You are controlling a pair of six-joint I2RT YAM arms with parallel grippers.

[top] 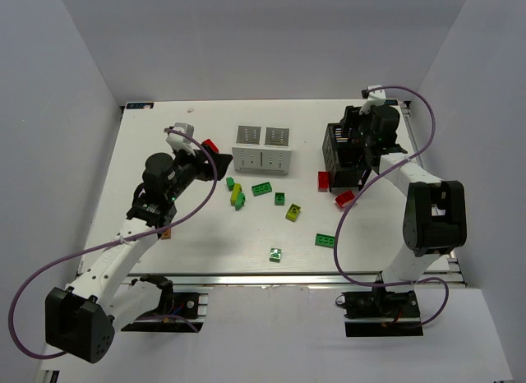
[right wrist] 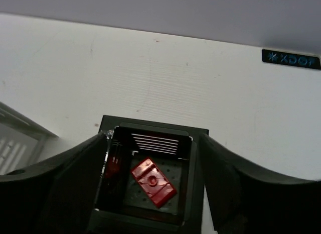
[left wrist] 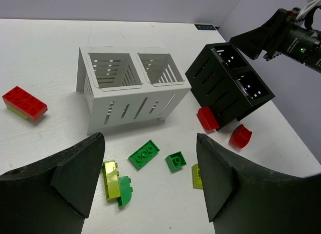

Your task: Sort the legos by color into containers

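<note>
Right gripper point(right wrist: 154, 158) jaws open over black box point(right wrist: 150, 124), far-right corner; red brick point(right wrist: 153, 183) inside, drop likely done. Left gripper point(left wrist: 149, 143) open, empty. Next: lower squarely onto green brick point(left wrist: 144, 154).

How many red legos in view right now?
4 red legos: one left of the white box, two beside the black box, one inside it. More may be hidden inside.
</note>
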